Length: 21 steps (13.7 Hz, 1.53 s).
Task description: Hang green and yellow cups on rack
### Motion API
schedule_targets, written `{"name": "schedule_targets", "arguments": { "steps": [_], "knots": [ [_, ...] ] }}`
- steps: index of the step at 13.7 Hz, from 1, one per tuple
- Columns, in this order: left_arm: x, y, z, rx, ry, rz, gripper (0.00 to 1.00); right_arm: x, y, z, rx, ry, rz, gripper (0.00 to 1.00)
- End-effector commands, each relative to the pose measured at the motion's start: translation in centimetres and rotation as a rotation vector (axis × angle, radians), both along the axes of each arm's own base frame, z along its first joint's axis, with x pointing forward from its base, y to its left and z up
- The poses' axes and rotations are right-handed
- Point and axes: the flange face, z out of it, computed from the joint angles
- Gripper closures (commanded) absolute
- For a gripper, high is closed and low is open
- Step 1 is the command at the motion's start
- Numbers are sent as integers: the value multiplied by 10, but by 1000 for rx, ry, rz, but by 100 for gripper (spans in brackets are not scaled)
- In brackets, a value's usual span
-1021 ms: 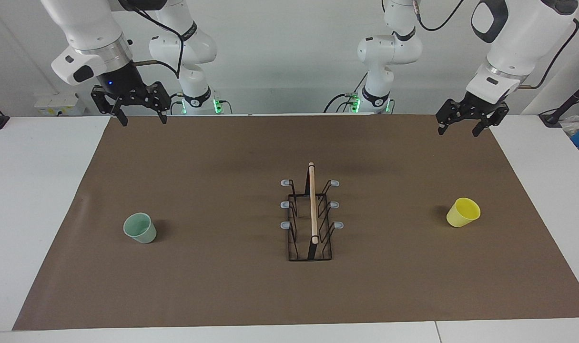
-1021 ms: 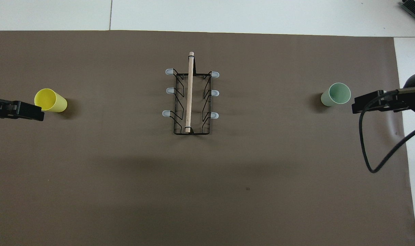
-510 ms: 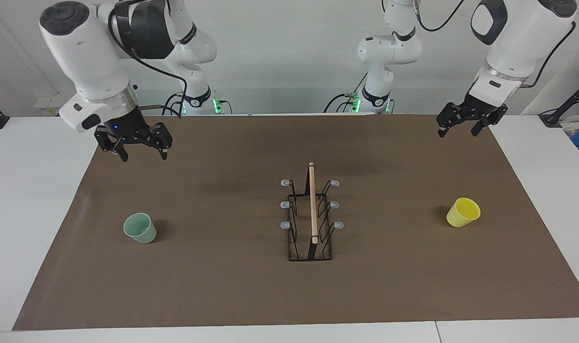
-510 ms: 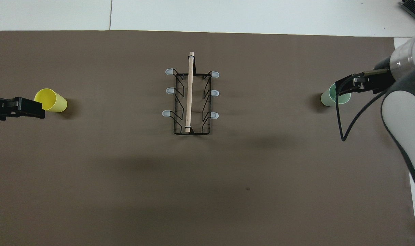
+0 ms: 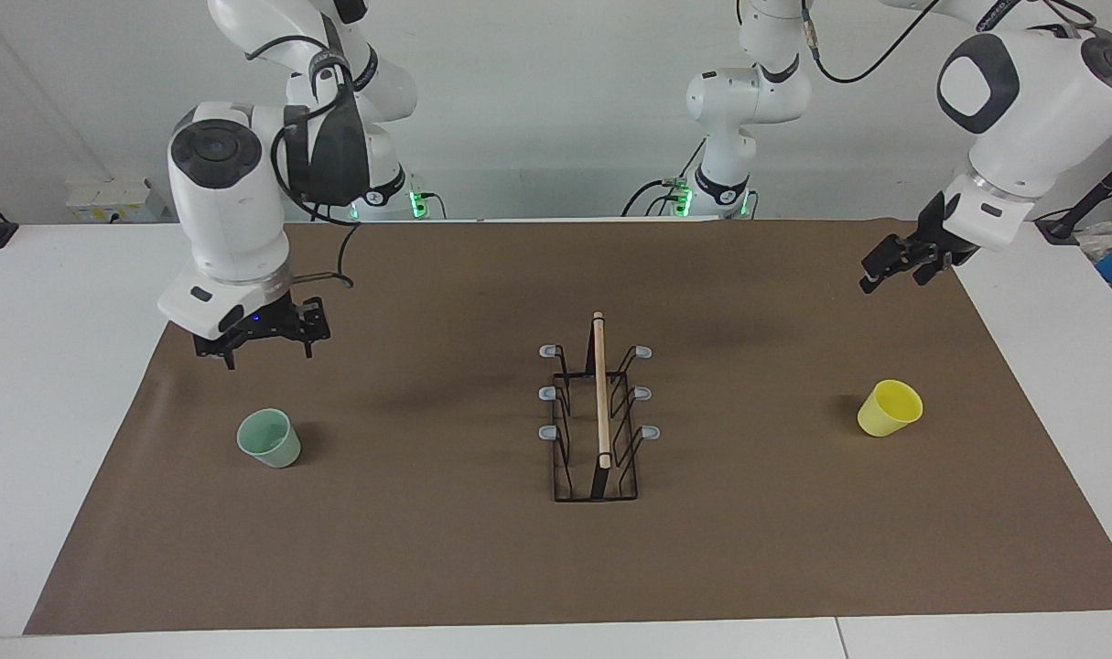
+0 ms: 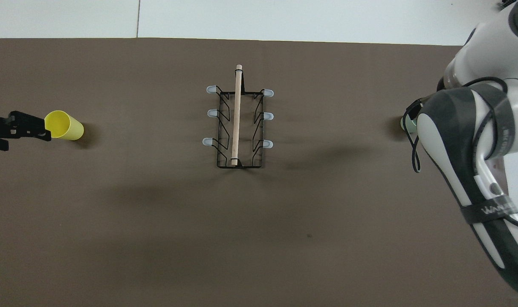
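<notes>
Dropped my right gripper (image 5: 266, 352) lower, fingers spread, over green cup (image 5: 269, 438); left gripper (image 5: 896, 273) over mat, fingers unclear; yellow cup (image 5: 890, 408), rack (image 5: 598, 416) untouched

The rack (image 5: 597, 416) stands mid-counter (image 5: 556, 567), its rod running from the robots' edge toward the outer edge. One cup (image 5: 269, 437) sits near the right arm's end, below the right hand (image 5: 263, 343); the other cup (image 5: 890, 408) sits near the left arm's end, with the left hand (image 5: 903, 270) up over the mat there.
</notes>
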Motion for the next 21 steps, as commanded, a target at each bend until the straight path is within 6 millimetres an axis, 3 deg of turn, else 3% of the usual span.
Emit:
{"name": "schedule_targets", "arguments": {
  "steps": [1,3,8,10,12,14,16,18,20,21],
  "knots": [
    [26,32,-16,-70,18,187,1,9,-2,-16,-94,54,155,0],
    [43,44,-30,-100,39,306,1,4,30,-32,-215,117,320,0],
    [74,88,-70,-197,124,680,2,-14,29,-52,-389,360,685,0],
    [84,110,-87,-243,175,849,4,-32,36,-65,-505,456,840,0],
    [95,125,-108,-279,216,972,4,-28,39,-76,-591,485,925,0],
    [103,149,-126,-322,255,1127,4,-21,49,-105,-652,531,978,0],
    [105,168,-144,-355,265,1240,4,-17,71,-140,-734,580,1043,0],
    [99,187,-160,-379,285,1297,4,-12,73,-166,-798,600,1094,0],
    [82,215,-191,-457,327,1402,4,-8,73,-186,-832,610,1135,0],
    [80,220,-201,-472,310,1438,4,-7,73,-199,-848,601,1149,0]
  ]
}}
